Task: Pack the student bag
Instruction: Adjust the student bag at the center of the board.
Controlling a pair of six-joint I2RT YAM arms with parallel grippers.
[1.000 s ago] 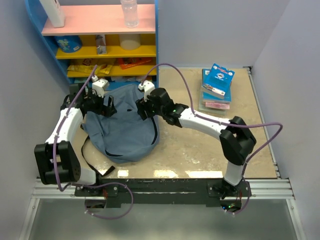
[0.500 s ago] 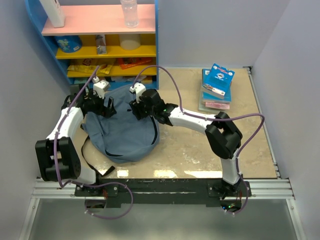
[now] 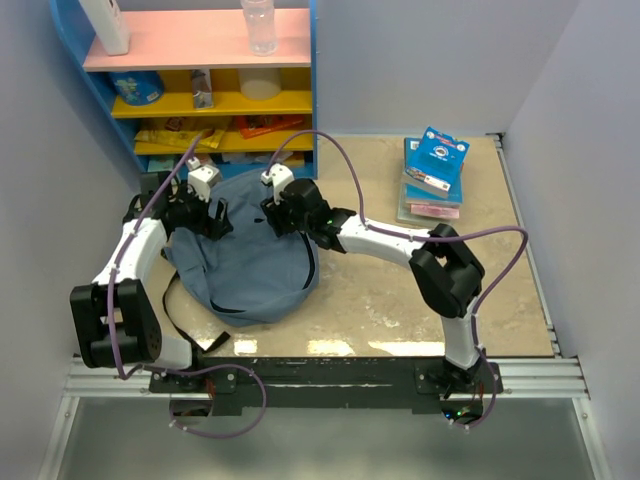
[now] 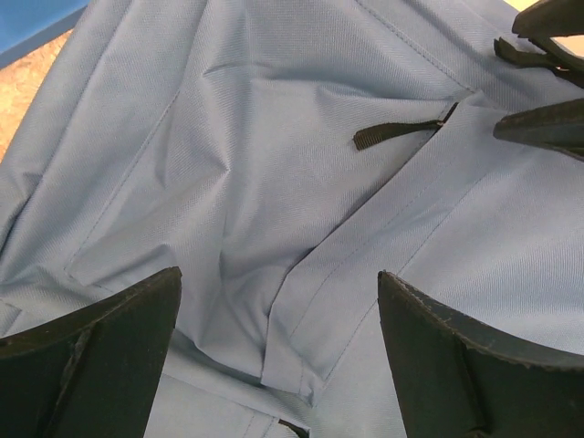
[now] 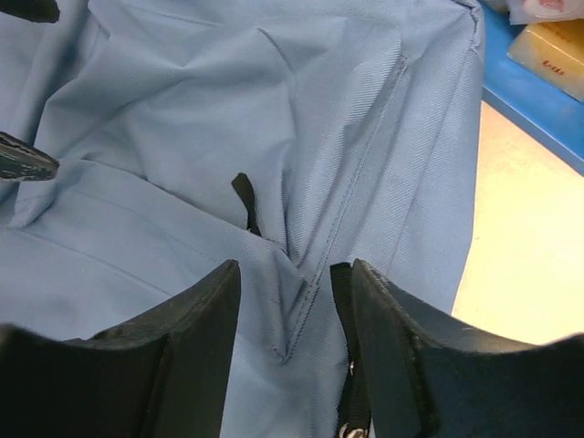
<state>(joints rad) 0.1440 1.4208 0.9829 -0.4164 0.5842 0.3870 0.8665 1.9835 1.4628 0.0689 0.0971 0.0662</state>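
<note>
The student bag [image 3: 245, 265] is a slate-blue fabric backpack lying flat on the table's left side. My left gripper [image 3: 218, 222] hovers over its upper left part, wide open, with only creased blue fabric [image 4: 274, 228] under it [image 4: 278, 276]. A black zipper pull tab [image 4: 392, 134] lies beyond it, near the right gripper's fingertips [image 4: 547, 128]. My right gripper [image 3: 272, 215] is over the bag's upper right part, open but partly narrowed [image 5: 294, 274]. A raised fold of fabric [image 5: 306, 310] stands between its jaws. A black webbing strap [image 5: 343, 365] rests against the inside of its right finger [image 5: 401, 356].
A blue shelf unit [image 3: 200, 100] with pink and yellow boards stands just behind the bag, holding snacks and a bottle [image 3: 258, 25]. A stack of books [image 3: 432, 180] lies at the back right. The bag's black straps [image 3: 190, 320] trail toward the front left.
My right arm has moved a little left over the bag's upper part and its jaws have narrowed. The left gripper has shifted slightly and stayed wide.
</note>
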